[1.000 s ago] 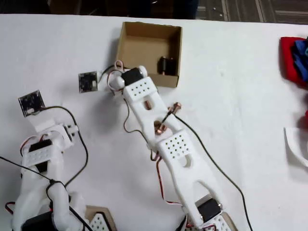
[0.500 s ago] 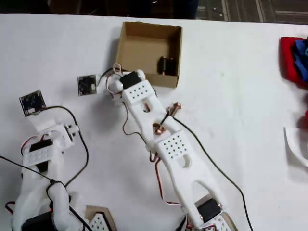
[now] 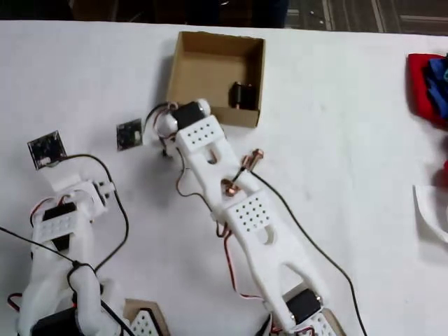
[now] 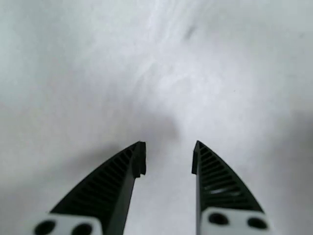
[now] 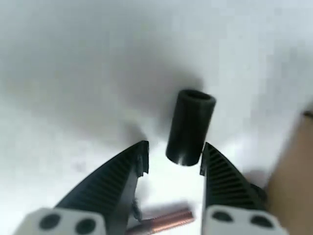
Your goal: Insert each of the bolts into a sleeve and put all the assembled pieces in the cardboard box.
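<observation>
A black sleeve (image 5: 190, 125) stands upright on the white table, just past the tips of my right gripper (image 5: 173, 159), which is open with the sleeve's base between its fingertips. Under that gripper lies a copper bolt (image 5: 161, 220). In the high view the right arm's wrist (image 3: 199, 129) sits at the near left corner of the cardboard box (image 3: 183, 66), which holds one black piece (image 3: 243, 94). Two copper bolts (image 3: 255, 155) (image 3: 231, 187) show beside and at the forearm. My left gripper (image 4: 168, 159) is open over bare table, holding nothing.
The left arm (image 3: 63, 224) rests at the lower left with its camera board (image 3: 45, 149) ahead of it. Red and blue items (image 3: 428, 77) and a white object (image 3: 430, 213) lie at the right edge. Cables trail around both arms.
The right arm's wrist has shifted slightly left beside the box, and its camera board has swung a little toward the front. The left arm has not moved.
</observation>
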You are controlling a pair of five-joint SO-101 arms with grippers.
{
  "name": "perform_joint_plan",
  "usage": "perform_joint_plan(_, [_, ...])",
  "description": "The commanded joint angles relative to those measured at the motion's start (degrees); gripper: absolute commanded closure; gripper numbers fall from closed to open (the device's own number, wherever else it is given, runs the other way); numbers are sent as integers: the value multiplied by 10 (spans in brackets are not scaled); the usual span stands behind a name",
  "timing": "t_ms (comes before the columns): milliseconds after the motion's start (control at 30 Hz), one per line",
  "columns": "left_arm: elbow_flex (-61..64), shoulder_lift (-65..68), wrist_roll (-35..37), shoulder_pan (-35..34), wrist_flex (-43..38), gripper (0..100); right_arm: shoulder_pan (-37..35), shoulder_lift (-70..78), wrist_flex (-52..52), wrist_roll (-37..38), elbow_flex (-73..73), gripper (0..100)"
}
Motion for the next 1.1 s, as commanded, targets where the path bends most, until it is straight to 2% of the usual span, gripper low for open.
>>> perform_joint_plan(0, [-18,-7,6,6,-4,828,-13,-53,22,3,-35,833])
perform_joint_plan(367, [-18,-7,6,6,-4,828,-46,-48,19,-8,-40,832])
perform_joint_plan(533, [-18,-7,6,5,-4,828,-48,-7,18,-44,-40,830])
perform_joint_plan(900, [-18,-7,6,4,-4,828,-44,11,11,-44,-40,836])
perform_joint_plan(967, [-18,-7,7,4,-4,828,-43,11,10,-44,-40,875])
perform_joint_plan(1067, [-18,-7,7,3,-4,828,-44,11,9,-44,-40,988])
